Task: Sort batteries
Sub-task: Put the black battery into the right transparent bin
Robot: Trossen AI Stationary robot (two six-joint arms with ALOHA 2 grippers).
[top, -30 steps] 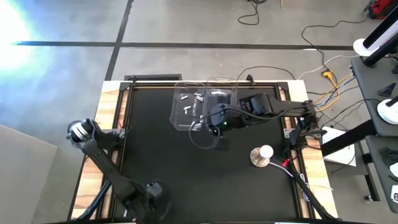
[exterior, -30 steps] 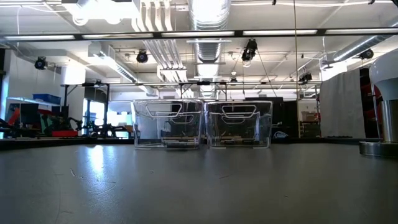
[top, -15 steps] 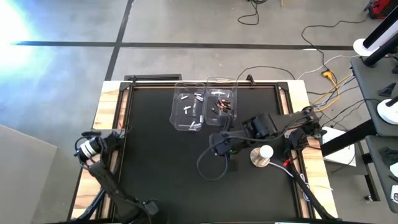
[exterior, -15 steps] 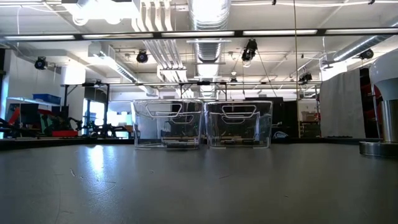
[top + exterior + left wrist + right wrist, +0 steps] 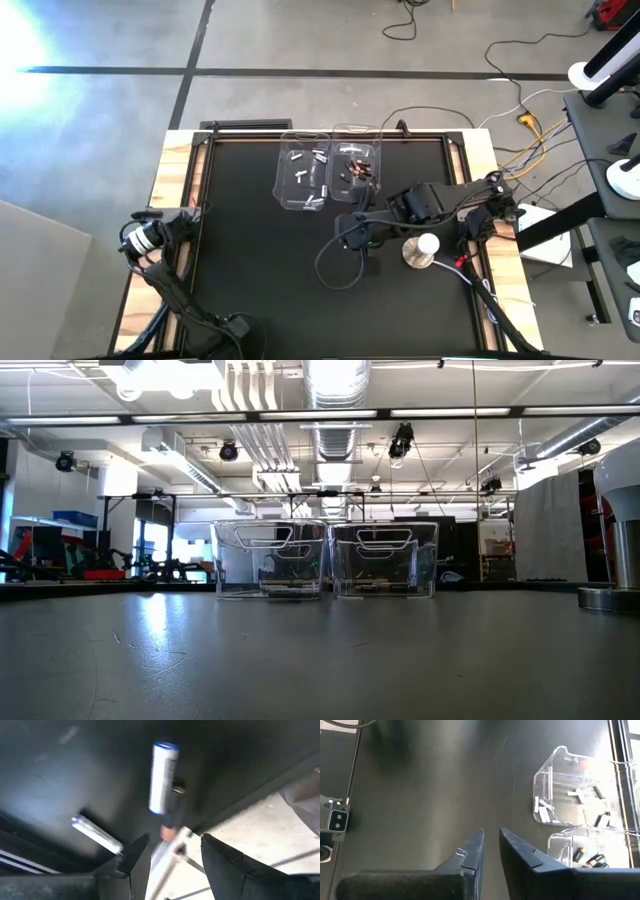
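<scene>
The right gripper [image 5: 490,851] hangs over bare mat near the table's centre, fingers nearly together w/ only a narrow slot between them & nothing in it. In the high view it [image 5: 352,240] sits just in front of the 2 clear bins. The left gripper [image 5: 172,852] is at the left edge of the table, jaws apart & empty, looking past the mat's rim; batteries lie close in front of it.

Outward from the right gripper: the left bin [image 5: 303,178] holds the silvery-white batteries [image 5: 301,170], approx 6, scattered loose on its floor. The right bin [image 5: 356,175], touching it, holds the dark batteries [image 5: 356,174] w/ copper ends. The 2 kinds look fully separated in the bins, but stray batteries show on the mat [image 5: 250,250] by the left gripper, so the sort isn't done.

Handling, as a guess: these are small, stiff metal cylinders, light but dense for their size, smooth & prone to roll or squirt out of a pinch. Best taken across the middle of the barrel, fingers square to its length, not by the ends. Not fragile; a drop into a bin should do no harm.

A white-topped metal disc [image 5: 421,250] stands just right of the right gripper.
</scene>
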